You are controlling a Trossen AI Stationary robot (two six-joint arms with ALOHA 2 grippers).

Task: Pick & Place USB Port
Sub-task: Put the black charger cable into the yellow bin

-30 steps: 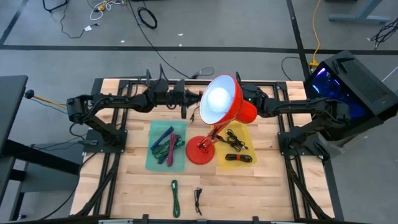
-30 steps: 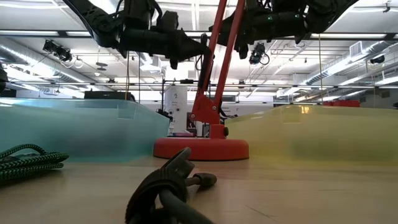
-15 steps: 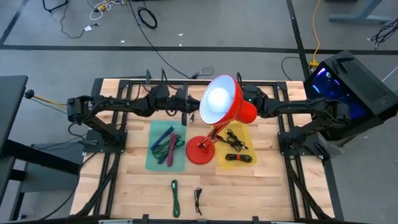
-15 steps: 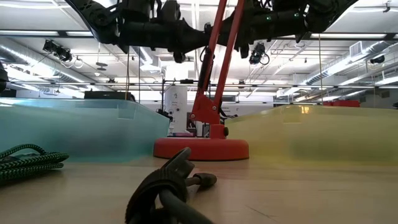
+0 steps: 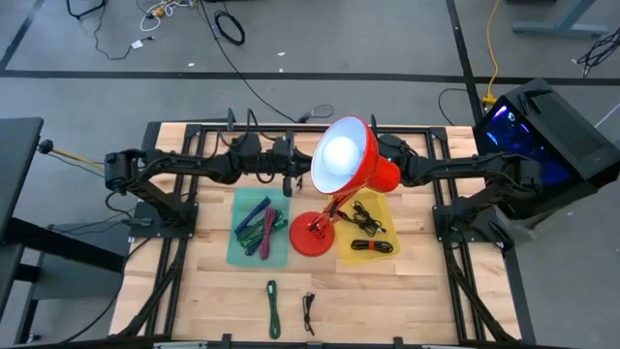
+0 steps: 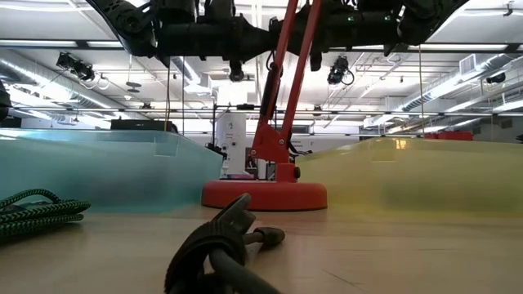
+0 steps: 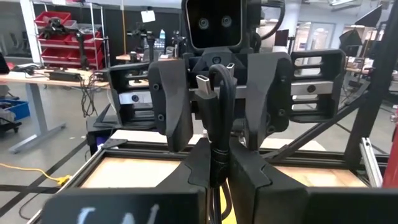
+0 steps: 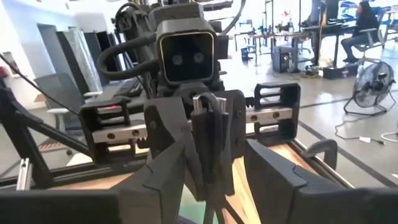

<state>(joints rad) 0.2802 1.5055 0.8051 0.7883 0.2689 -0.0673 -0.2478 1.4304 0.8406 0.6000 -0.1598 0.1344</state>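
Note:
My left gripper (image 7: 212,163) is high above the table's far side (image 5: 289,174), shut on a black USB cable (image 7: 217,118) whose metal plug (image 7: 204,83) sticks out past the fingertips. My right gripper (image 8: 214,155) faces it from the table's right, open, with its fingers on either side of the left gripper's tip and apart from the plug (image 8: 203,103). In the high view the red lamp's shade (image 5: 344,155) hides the right gripper. A green cable (image 5: 273,305) and a black cable (image 5: 309,312) lie on the table near its front edge. My left gripper pinches the black USB cable between its two fingers, just behind the plug end (image 7: 215,140). The fingers lie level, pointing toward the table's right, across the cable. The plug (image 7: 204,83) stands clear in the air; the cable's remainder hangs down below the fingers.
A red desk lamp stands mid-table on its round base (image 5: 312,236), its stem (image 6: 282,82) rising between the arms. A teal tray (image 5: 244,254) holds coloured cables, a yellow tray (image 5: 383,206) black ones. Bare wood lies along the near edge.
My left gripper has risen and tipped up slightly to level, staying shut on the cable. My right arm has kept still.

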